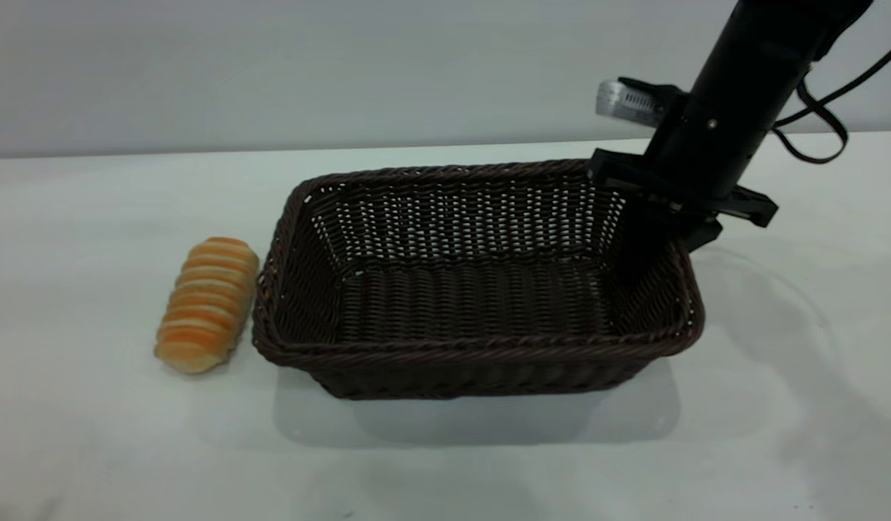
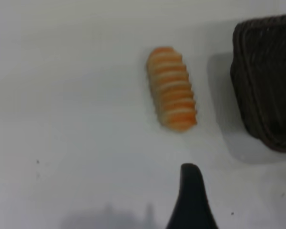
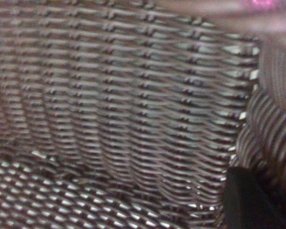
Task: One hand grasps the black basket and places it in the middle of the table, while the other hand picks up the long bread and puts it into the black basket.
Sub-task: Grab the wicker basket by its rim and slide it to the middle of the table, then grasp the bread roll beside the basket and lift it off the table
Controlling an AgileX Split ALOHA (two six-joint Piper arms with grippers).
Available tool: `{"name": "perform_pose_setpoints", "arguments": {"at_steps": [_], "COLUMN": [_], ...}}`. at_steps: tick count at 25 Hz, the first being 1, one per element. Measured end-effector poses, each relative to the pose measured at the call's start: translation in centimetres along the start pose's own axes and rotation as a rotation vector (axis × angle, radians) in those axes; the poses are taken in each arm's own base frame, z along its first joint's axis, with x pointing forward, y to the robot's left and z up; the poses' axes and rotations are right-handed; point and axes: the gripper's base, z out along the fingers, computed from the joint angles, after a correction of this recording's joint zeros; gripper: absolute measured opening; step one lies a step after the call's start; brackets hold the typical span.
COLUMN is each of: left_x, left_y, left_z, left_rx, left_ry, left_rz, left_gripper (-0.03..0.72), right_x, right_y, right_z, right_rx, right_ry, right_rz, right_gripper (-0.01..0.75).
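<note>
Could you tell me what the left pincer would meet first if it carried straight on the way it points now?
Probably the long bread, lying ahead of the left pincer's fingertip on the table; depth is unclear.

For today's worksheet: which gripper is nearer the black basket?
Right. The right gripper is at the black basket's right rim; the left gripper hangs above the table beside the long bread, apart from the basket.

Looks like a lab or robot test bench, not a home. Plain pale table (image 1: pixel 90 449) against a bare grey-white wall (image 1: pixel 271 65), no decor. Black robot arm (image 1: pixel 735 94) with loose cabling (image 1: pixel 821 108) and a metal hose clamp (image 1: pixel 622 101) above its fingers.
</note>
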Motion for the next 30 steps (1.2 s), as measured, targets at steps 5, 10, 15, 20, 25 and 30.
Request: {"name": "perform_pose_setpoints", "arguments": {"at_steps": [5, 10, 15, 20, 25, 30], "left_x": [-0.5, -1.0, -1.2, -0.8, -1.0, -1.9], "left_y": [0.3, 0.8, 1.5, 2.4, 2.5, 1.7], "left_z": [2.8, 6.2, 10.0, 13.9, 17.6, 21.8], "left_rx": [0.024, 0.027, 0.020, -0.010, -0.008, 0.012], "left_ry": [0.083, 0.132, 0.159, 0.207, 0.281, 0.326], "left_rz": [-0.048, -0.091, -0.127, -0.150, -0.143, -0.105], "left_gripper": [0.580, 0.580, 0.580, 0.580, 0.580, 0.580], "right_x": [-0.3, -0.4, -0.5, 0.2, 2.6, 7.2], "right_y": [-0.3, -0.5, -0.3, 1.1, 3.9, 7.0], "right_z": [0.0, 0.0, -1.2, -7.1, -15.8, -22.9], "right_rx": [0.035, 0.056, 0.085, 0.188, 0.232, 0.175], "right_ry": [-0.014, -0.019, -0.038, -0.068, -0.169, -0.242], "right_rz": [-0.046, -0.081, -0.117, -0.225, -0.298, -0.394], "right_gripper": [0.098, 0.193, 0.396, 0.481, 0.483, 0.461]}}
